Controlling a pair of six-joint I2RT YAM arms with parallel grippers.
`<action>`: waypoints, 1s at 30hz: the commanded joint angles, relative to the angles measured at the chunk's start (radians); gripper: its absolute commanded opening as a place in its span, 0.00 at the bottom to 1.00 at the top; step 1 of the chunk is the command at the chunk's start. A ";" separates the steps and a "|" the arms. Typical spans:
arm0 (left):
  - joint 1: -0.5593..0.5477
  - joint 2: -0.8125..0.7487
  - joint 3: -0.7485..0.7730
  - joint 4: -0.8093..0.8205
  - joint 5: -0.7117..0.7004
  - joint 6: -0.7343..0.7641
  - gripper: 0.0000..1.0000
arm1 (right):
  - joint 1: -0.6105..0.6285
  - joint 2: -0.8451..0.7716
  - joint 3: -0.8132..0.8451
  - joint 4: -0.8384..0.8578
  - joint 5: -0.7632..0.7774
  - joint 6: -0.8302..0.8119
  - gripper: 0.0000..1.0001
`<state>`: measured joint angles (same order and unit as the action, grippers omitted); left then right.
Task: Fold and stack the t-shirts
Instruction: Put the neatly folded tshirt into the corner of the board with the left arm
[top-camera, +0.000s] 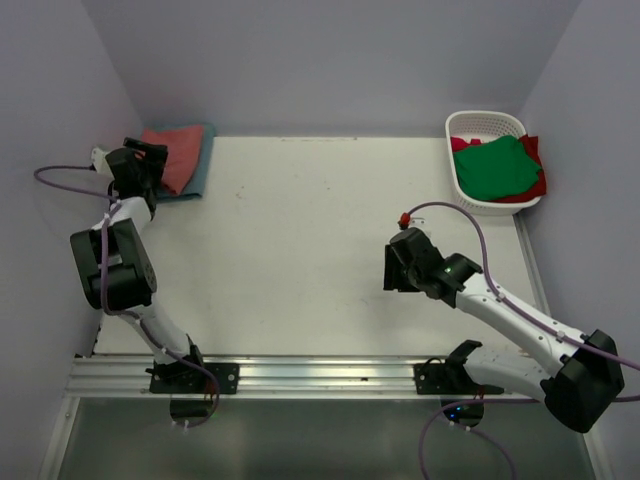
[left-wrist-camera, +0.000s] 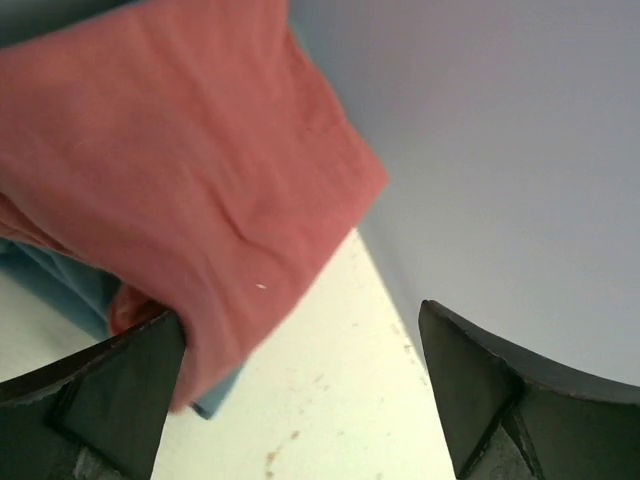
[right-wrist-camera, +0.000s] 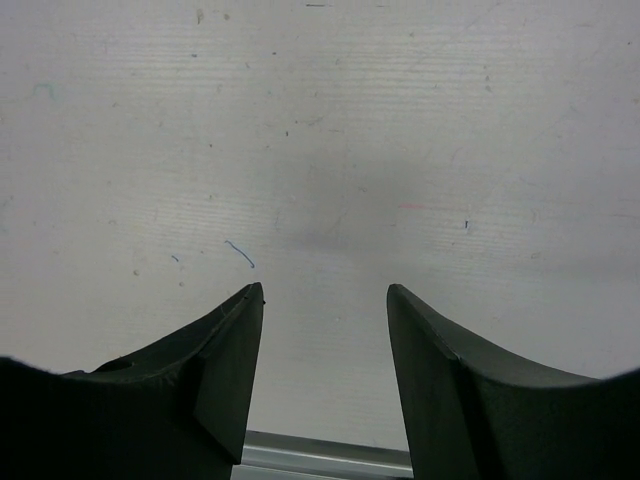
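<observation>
Folded faded brick-red cloth t-shirt lies on folded teal-blue cloth t-shirt at the far-left corner of the white counter. Left jaws just beside that stack, wide apart, nothing between. Green cloth t-shirt sits over brighter red cloth t-shirt in white slotted plastic basket, far-right corner. Right jaws partly apart, empty, over bare counter.

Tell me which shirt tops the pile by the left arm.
The faded red shirt; it covers the teal shirt, whereas the green shirt and bright red shirt are in the basket.
</observation>
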<state>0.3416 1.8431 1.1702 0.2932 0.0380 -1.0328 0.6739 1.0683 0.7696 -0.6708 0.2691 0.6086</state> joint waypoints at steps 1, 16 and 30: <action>-0.035 -0.148 0.006 -0.015 -0.078 -0.084 1.00 | 0.000 -0.013 -0.021 0.045 -0.011 -0.009 0.57; -0.030 0.232 0.364 0.103 0.137 -0.090 0.00 | 0.000 -0.039 -0.084 0.076 -0.033 0.010 0.10; -0.004 0.552 0.227 0.356 0.411 -0.319 0.00 | 0.000 -0.123 -0.058 0.010 -0.004 0.002 0.07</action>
<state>0.3359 2.3585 1.3842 0.6548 0.3473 -1.3281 0.6739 0.9565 0.6903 -0.6495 0.2447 0.6125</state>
